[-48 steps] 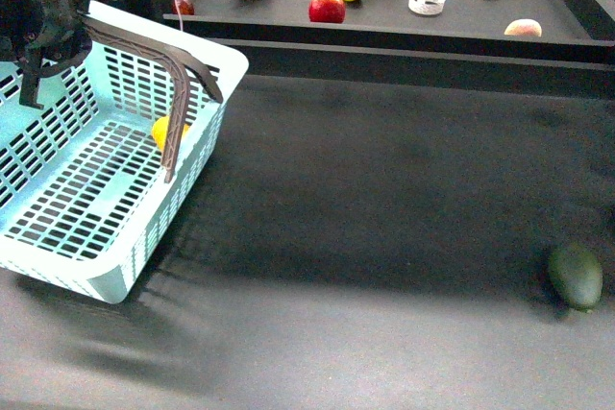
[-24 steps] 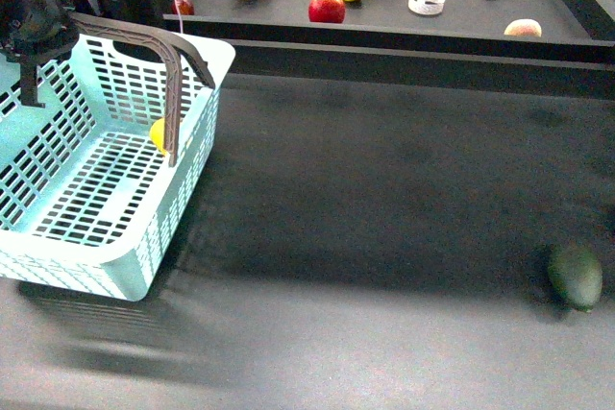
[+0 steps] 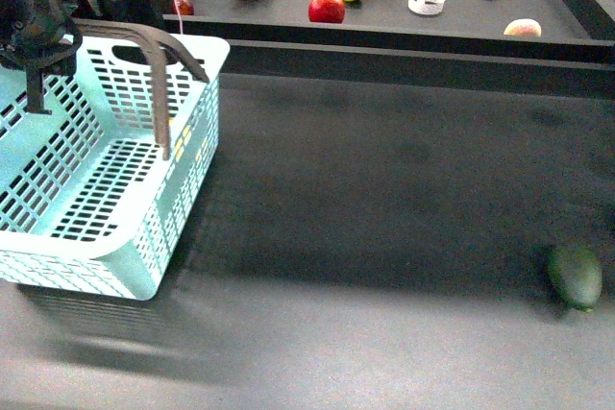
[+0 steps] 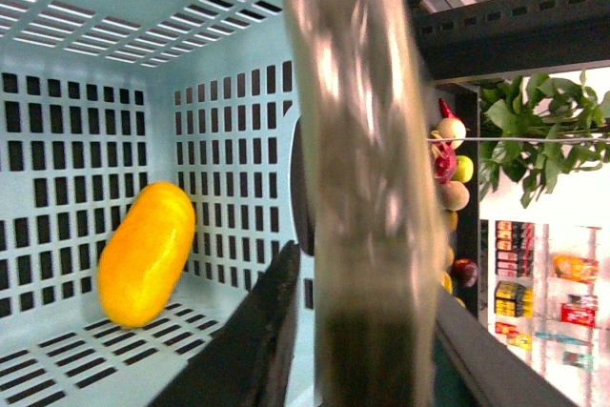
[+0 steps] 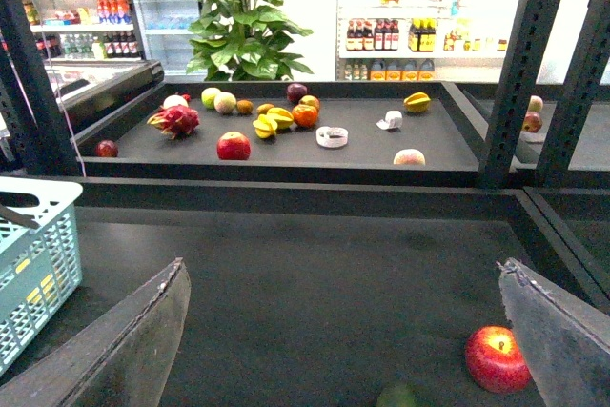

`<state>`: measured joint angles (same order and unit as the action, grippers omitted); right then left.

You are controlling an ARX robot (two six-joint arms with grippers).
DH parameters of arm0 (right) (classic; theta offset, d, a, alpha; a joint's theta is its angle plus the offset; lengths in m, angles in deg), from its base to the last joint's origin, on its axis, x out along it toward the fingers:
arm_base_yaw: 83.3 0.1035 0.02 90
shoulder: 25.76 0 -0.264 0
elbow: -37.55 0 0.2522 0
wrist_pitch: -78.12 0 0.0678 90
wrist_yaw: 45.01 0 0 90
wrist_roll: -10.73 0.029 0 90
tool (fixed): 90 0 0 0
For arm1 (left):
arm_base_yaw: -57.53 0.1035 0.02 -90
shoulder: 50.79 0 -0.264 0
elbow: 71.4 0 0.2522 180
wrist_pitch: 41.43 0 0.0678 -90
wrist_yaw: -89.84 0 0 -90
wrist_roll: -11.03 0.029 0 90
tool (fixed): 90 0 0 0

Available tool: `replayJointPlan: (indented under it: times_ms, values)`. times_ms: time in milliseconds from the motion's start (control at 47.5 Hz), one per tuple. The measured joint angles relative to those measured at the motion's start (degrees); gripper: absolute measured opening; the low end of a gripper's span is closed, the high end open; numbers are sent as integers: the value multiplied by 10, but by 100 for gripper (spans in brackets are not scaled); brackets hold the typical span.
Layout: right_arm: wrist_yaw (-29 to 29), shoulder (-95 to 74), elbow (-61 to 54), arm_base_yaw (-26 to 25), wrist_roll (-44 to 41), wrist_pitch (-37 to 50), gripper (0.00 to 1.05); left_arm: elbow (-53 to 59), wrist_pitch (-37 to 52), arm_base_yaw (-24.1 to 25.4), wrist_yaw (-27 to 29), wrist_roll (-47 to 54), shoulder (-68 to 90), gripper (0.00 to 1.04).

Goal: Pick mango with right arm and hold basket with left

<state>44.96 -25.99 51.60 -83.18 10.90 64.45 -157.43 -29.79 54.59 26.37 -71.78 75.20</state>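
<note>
While the left end effector (image 3: 36,31) is clamped narrow on the grey-brown swing handle (image 3: 159,50) of the large light-blue slotted plastic basket (image 3: 106,237), the glossy yellow-orange oval mango (image 4: 146,253) already lies inside that basket, below the handle and against a slotted wall, as the left wrist view shows. In the front view only yellow glints through the wall slots (image 3: 187,153) hint at it. I cannot tell whether the basket is clear of the dark surface (image 3: 384,199) or resting on it.

The right end effector (image 5: 343,331) stands wide and empty, its two fingers (image 5: 133,340) far apart over bare surface, well away from the basket. A red apple (image 5: 496,357) lies near its far finger, and the top of a dark green oval fruit (image 5: 398,396) just beneath it.

By my judgement the picking is finished and the holding step is in hand. The next move is for the left end effector to let go of the handle and draw away.
</note>
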Motion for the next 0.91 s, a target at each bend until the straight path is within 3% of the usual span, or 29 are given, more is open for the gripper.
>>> replayJointPlan:
  times_ms: [147,358,905]
  values:
    - [0,0,0,0,0,0,97,13,-16,-5,31,29,-5,66]
    - [0,0,0,0,0,0,97,51,13,-2,44,74,-38,99]
    - [0,0,0,0,0,0,97,287,179,15,26,246,-211,99]
